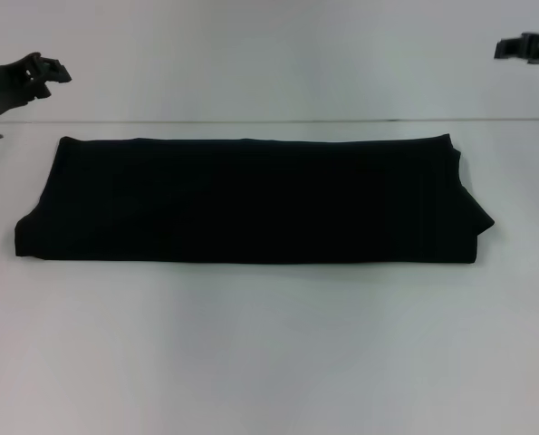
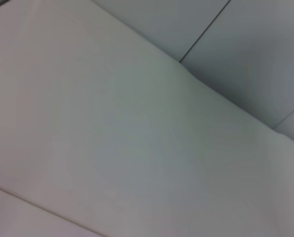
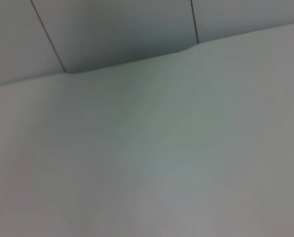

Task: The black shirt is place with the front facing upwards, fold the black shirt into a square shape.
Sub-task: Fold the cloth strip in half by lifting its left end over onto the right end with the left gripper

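While both arms hang back at the far edges, the large plain black soft-fabric shirt [image 1: 251,199] lies folded on the white table [image 1: 269,353], a wide flat rectangle across the middle of the head view. Its long edges run left to right; the near edge sits a bit below frame centre, the far edge just short of the table's seam line. Right end has a small corner of cloth poking out toward the right side of the frame; left end is rounded where the layers stack. No lettering or label shows on the upward face, only plain black.

Left gripper [image 1: 59,71], black, sits in the upper left of the frame, raised, well apart from the shirt and touching nothing. Its fingers are too small and dark to read, so cannot tell whether spread or closed. Right gripper [image 1: 527,47], also black, pokes in at the upper right corner, equally far from the cloth, holding nothing visible; cannot tell its finger gap either.

Table surface is smooth, pale, matte, bare around the shirt. Behind it a thin dark seam runs across the upper part of the head view, with more pale tabletop [image 1: 269,54] above.

Left wrist view shows only pale tabletop [image 2: 112,148] filling most of the frame, with grey floor panels [image 2: 245,59] split by thin dark lines in the upper right. Right wrist view is similar: white tabletop [image 3: 161,158] below, grey panelled floor [image 3: 122,29] along the top, table edge with a rounded notch between.
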Action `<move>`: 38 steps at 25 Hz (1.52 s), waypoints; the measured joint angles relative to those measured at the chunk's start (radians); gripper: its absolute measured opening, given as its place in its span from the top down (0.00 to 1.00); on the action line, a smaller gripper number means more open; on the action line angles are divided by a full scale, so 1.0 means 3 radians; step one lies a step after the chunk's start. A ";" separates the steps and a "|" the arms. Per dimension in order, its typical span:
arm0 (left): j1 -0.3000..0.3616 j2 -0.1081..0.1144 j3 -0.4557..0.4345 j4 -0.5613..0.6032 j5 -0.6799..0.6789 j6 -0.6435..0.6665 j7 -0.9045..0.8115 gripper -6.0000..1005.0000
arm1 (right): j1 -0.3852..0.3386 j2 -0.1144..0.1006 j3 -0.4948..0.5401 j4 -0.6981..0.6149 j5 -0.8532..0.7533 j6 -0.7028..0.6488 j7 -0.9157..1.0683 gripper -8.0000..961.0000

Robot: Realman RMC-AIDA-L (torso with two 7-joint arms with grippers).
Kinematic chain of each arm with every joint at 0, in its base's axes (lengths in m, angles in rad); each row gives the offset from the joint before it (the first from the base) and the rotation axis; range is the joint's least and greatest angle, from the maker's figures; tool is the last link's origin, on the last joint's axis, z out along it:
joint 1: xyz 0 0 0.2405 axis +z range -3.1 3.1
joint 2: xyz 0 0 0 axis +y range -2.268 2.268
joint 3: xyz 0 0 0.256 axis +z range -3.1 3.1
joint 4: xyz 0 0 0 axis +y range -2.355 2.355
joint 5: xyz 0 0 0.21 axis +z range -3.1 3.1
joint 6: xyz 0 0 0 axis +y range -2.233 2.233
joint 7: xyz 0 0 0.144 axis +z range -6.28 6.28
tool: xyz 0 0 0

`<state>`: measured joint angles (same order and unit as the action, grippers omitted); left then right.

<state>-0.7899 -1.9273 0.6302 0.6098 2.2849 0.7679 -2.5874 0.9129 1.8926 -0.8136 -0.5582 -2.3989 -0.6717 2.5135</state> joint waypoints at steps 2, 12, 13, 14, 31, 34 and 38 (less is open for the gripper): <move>0.0044 -0.0009 0.0002 0.0056 -0.0055 0.0023 0.0020 0.63 | -0.0081 0.0001 0.0106 -0.0162 0.0098 -0.0236 -0.0015 0.40; 0.0199 0.0037 0.0001 0.0148 -0.0232 0.0543 0.0102 0.27 | -0.0459 -0.0083 0.0550 -0.0549 0.0616 -0.1470 -0.0093 0.18; 0.0247 0.0033 0.0001 0.0149 -0.0250 0.0596 0.0106 0.23 | -0.0516 -0.0079 0.0628 -0.0538 0.0664 -0.1573 -0.0160 0.15; 0.0296 0.0028 0.0000 0.0150 -0.0283 0.0636 0.0109 0.20 | -0.0577 -0.0063 0.0700 -0.0524 0.0730 -0.1682 -0.0254 0.13; 0.0951 -0.0034 -0.0792 -0.0334 -0.0872 0.1566 -0.0061 0.06 | -0.1459 0.0063 0.1275 -0.0001 0.2070 -0.2483 -0.1500 0.01; 0.1005 -0.0076 -0.0817 -0.0395 -0.0872 0.1565 -0.0092 0.06 | -0.1423 0.0074 0.1274 0.0000 0.2070 -0.2458 -0.1501 0.01; 0.0994 -0.0085 -0.0817 -0.0483 -0.0859 0.1461 -0.0096 0.06 | -0.1365 0.0074 0.1246 0.0002 0.2069 -0.2417 -0.1501 0.01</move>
<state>-0.4916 -1.9529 0.3851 0.4649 2.0272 1.2062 -2.6163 0.5035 1.9149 -0.4398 -0.5576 -1.7782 -1.3969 2.0631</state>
